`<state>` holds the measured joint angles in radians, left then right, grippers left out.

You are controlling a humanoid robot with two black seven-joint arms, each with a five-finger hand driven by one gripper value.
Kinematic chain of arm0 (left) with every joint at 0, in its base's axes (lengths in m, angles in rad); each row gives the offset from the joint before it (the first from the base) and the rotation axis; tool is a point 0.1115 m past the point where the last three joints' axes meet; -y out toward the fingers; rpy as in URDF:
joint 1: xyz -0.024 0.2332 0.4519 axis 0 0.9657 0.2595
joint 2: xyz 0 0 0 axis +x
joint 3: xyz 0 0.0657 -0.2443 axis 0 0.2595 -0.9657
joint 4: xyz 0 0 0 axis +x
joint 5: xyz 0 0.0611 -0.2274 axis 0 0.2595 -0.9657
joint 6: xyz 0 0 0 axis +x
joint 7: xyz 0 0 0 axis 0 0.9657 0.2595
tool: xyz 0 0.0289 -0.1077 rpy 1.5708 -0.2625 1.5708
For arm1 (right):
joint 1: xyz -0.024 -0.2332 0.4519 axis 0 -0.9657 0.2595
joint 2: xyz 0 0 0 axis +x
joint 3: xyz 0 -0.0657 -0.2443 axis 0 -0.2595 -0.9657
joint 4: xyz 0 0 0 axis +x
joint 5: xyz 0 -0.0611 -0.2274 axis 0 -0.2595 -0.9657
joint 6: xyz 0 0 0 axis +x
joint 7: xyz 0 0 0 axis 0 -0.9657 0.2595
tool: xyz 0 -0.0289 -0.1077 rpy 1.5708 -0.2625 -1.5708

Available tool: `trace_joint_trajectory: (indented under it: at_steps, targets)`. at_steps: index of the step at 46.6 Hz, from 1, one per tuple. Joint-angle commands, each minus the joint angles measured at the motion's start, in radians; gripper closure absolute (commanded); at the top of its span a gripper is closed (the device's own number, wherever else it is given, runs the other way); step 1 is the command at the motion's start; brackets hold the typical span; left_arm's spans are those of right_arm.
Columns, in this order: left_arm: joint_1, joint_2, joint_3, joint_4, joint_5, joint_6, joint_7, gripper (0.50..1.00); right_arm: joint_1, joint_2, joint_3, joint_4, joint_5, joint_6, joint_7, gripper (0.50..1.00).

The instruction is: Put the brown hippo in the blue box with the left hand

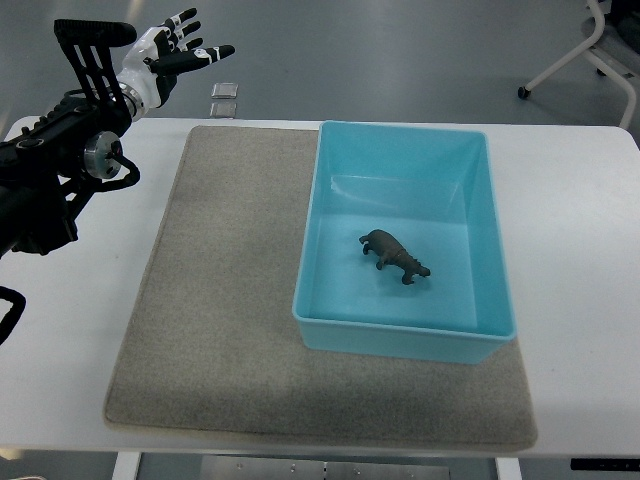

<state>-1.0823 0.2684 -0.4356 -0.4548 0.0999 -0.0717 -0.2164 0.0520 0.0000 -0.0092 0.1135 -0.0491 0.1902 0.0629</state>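
Up at the far left corner of the desk (pixel 580 250) you've got the left hand (pixel 172 50), raised off the surface with its fingers (pixel 185 20) spread wide and holding nothing. Its dark arm (pixel 60 170) comes in from the left edge and hangs over the white desk top, well apart from everything else.

Look to the middle right and there's your blue box (pixel 405 340), sitting on the grey mat (pixel 220 300), with its right side just inside the mat's edge. Down on the box floor stands the brown hippo (pixel 395 256), upright on its legs, head pointing toward the near right corner. It's roughly central in the box, a bit toward the near wall, and touching none of the walls.

Beyond the desk, on the floor, you can see two small square pads (pixel 225 98) lying one just behind the other, near the hand. Top right, a chair base (pixel 585 55) with a castor shows at the corner. Your right arm isn't showing anywhere.
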Motion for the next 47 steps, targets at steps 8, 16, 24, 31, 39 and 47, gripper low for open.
trace_joint_trajectory:
  at_steps: [8, 16, 24, 31, 39, 47]
  targets:
    - [0.018, -0.001, -0.002, 0.051, -0.198, -0.172, -0.003, 0.504, 0.000, 0.000, 0.000, 0.000, 0.000, 0.000, 0.000, 0.564]
    - [0.041, -0.009, -0.041, 0.054, -0.203, -0.247, -0.011, 0.504, 0.000, 0.000, 0.000, 0.000, 0.000, 0.000, 0.000, 0.564]
    - [0.061, -0.028, -0.098, 0.056, -0.204, -0.295, -0.011, 0.504, 0.000, 0.000, 0.000, 0.000, 0.000, 0.000, 0.000, 0.564]
    - [0.081, -0.037, -0.104, 0.050, -0.204, -0.307, -0.011, 0.504, 0.000, 0.000, 0.000, 0.000, 0.000, 0.000, 0.000, 0.564]
    - [0.088, -0.041, -0.121, 0.056, -0.244, -0.361, -0.012, 0.504, 0.000, 0.000, 0.000, 0.000, 0.000, 0.000, 0.000, 0.564]
    - [0.091, -0.037, -0.120, 0.051, -0.232, -0.361, -0.015, 0.504, 0.000, 0.000, 0.000, 0.000, 0.000, 0.000, 0.000, 0.564]
